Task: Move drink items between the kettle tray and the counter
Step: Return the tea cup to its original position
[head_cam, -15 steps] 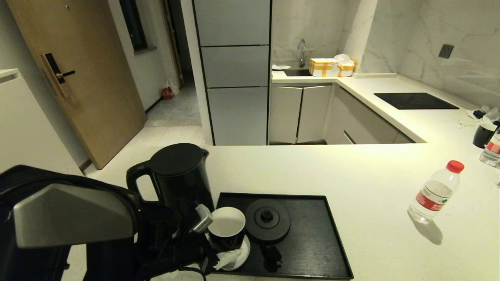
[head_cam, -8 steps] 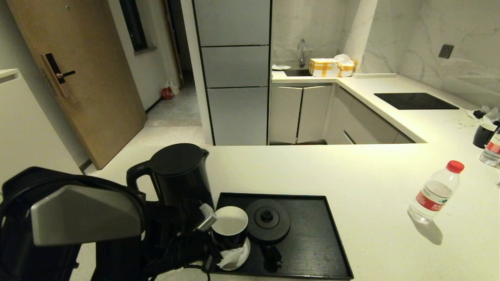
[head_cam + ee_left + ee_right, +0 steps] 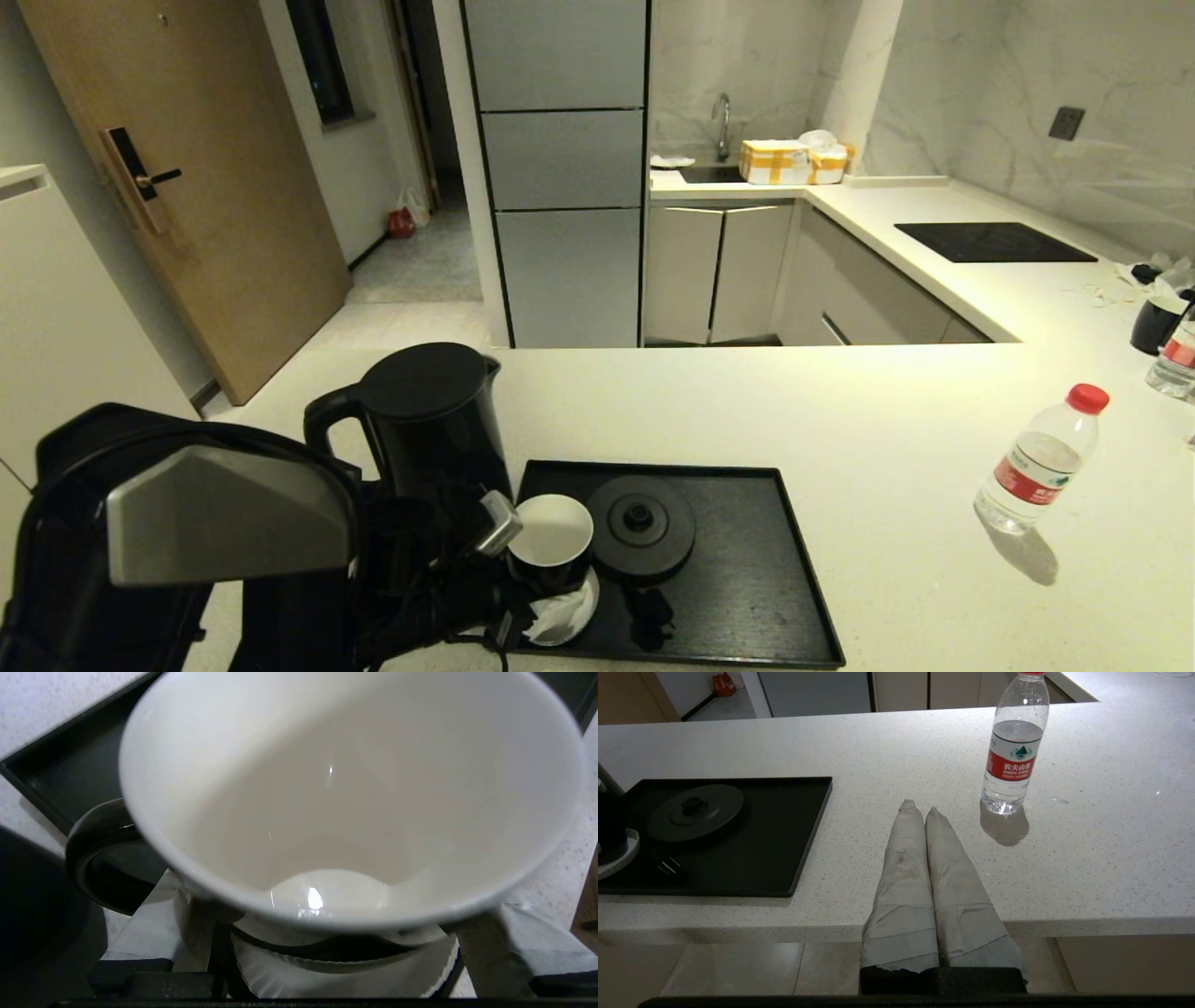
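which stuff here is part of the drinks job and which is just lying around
Part of the job:
kettle
cup, gripped by left gripper
water bottle
kettle tray
counter

Lying about:
saucer
kettle base disc
cooktop
yellow box

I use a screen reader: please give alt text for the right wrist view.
The right gripper, fingers shut and empty, hovers at the counter edge between a black tray and an upright water bottle. A round kettle base lies on the tray.
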